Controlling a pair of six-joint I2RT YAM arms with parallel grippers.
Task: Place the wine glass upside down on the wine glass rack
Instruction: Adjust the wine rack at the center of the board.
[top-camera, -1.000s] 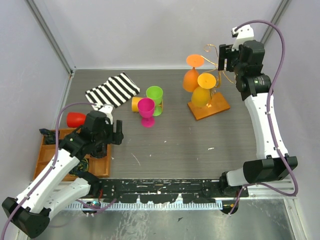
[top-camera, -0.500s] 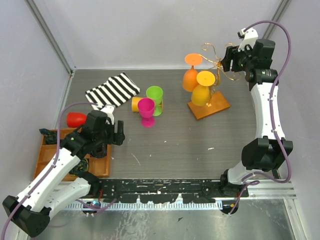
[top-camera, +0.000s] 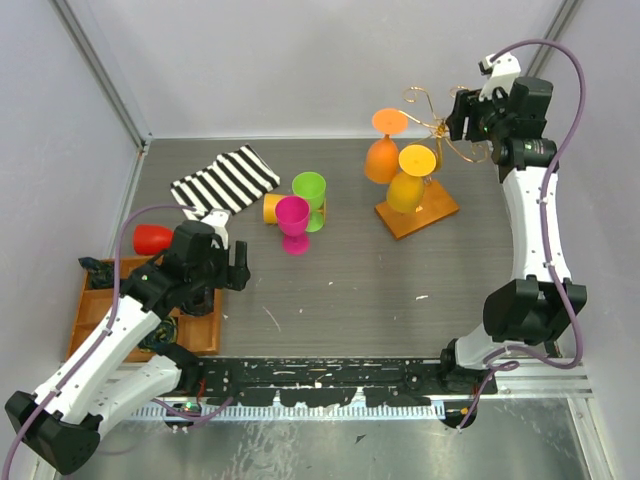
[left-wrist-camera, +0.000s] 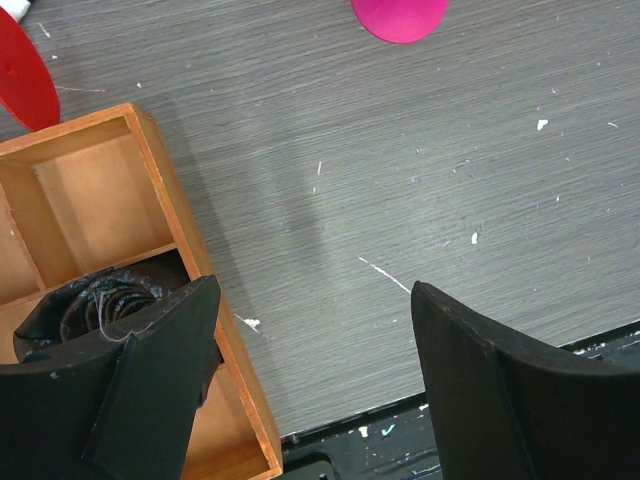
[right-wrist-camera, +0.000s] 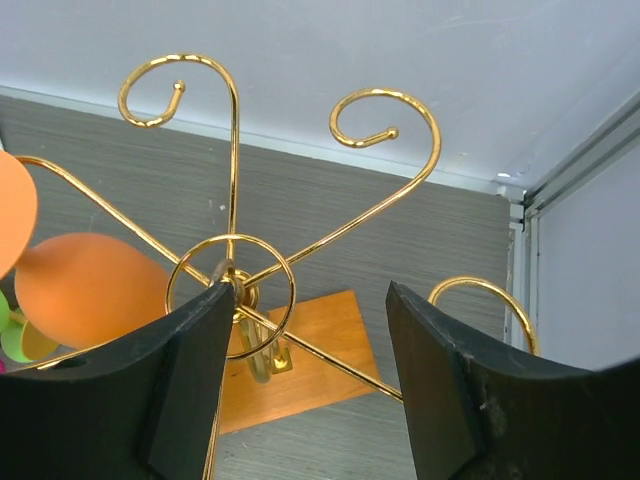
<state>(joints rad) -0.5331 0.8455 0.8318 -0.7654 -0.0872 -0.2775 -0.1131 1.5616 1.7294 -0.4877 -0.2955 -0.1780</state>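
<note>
Rack: wine glass rack (top-camera: 441, 208) at back right, orange wine glass (top-camera: 381, 157) and yellow wine glass (top-camera: 404, 188) hanging upside down on it | Right gripper (right-wrist-camera: 308, 310): jaws apart around the rack's top wires, holding nothing | Left gripper (left-wrist-camera: 315, 295): spread, empty, beside tray (top-camera: 92, 302) | Remaining: pink glass (top-camera: 293, 222) and green glass (top-camera: 310, 195) stand on table (top-camera: 400, 290), seemingly not yet hung.

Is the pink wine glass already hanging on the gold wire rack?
No, the pink plastic wine glass stands upright on the grey table, left of the gold wire rack.
</note>
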